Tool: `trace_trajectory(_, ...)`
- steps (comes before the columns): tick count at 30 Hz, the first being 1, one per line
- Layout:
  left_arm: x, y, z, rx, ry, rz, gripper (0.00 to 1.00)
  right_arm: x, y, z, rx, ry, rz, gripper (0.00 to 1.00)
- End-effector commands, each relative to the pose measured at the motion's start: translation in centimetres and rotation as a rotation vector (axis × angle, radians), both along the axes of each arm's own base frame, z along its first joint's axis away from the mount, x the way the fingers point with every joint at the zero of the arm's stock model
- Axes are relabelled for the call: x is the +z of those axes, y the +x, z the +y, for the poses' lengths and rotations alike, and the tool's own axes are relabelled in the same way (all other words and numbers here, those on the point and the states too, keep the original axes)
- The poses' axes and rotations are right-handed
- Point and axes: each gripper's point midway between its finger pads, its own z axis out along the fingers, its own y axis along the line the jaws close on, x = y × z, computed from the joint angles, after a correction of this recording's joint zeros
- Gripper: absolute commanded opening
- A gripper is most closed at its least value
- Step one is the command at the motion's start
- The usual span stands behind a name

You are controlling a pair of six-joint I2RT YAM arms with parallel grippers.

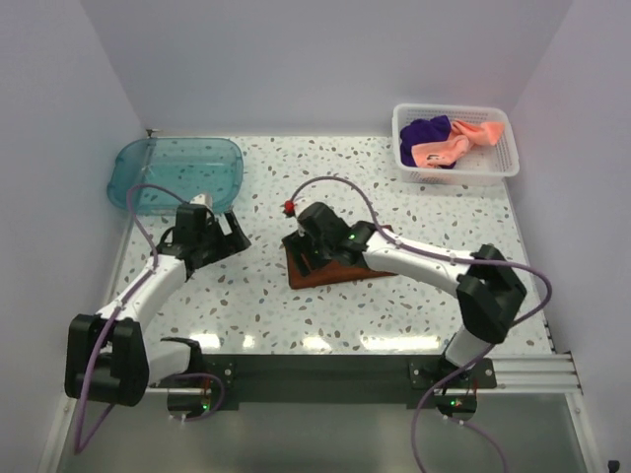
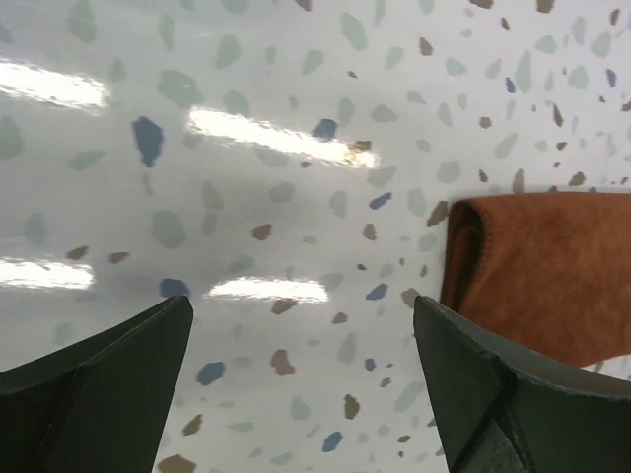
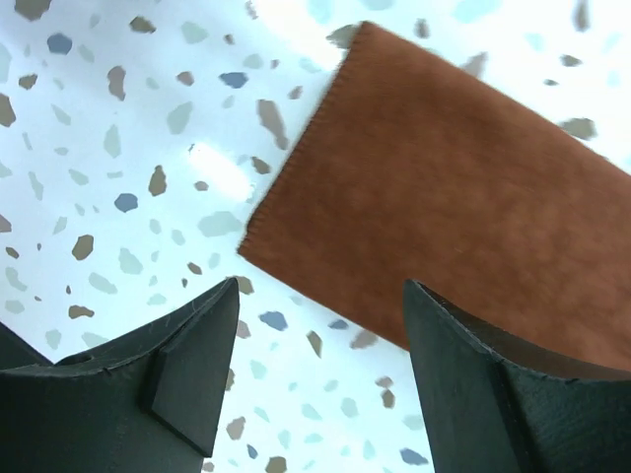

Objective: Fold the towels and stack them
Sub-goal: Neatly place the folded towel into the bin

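Note:
The rust brown towel (image 1: 340,269) lies flat on the table's middle; it also shows in the left wrist view (image 2: 547,276) with a folded edge on its left, and in the right wrist view (image 3: 454,187). My right gripper (image 1: 301,251) hangs open over the towel's left end, one finger above the towel and the other above bare table just off the towel's edge. My left gripper (image 1: 234,236) is open and empty left of the towel, over bare table (image 2: 303,305). The purple towel (image 1: 426,133) and the salmon pink towel (image 1: 461,143) lie crumpled in the white mesh basket (image 1: 508,166).
A teal translucent tray (image 1: 123,163) stands at the back left, just behind the left gripper. The basket stands at the back right corner. Walls close in the table on the left, back and right.

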Motion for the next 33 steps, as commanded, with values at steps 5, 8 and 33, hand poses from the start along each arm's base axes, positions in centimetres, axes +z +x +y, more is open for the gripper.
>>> trace_trajectory(5, 1.9, 0.1, 4.8, 0.028, 0.15, -0.049, 1.0, -2.9, -1.3, 3.7, 0.091, -0.206, 0.035, 0.65)
trace_trajectory(8, 1.3, -0.2, 5.2, 0.041, 0.169, -0.049, 1.0, -4.2, -1.7, 4.8, 0.118, -0.255, 0.056, 0.63)
trace_trajectory(33, 1.4, -0.1, 5.5, 0.047, 0.184, -0.047, 1.0, -14.1, -3.9, 2.3, 0.097, -0.558, 0.213, 0.38)
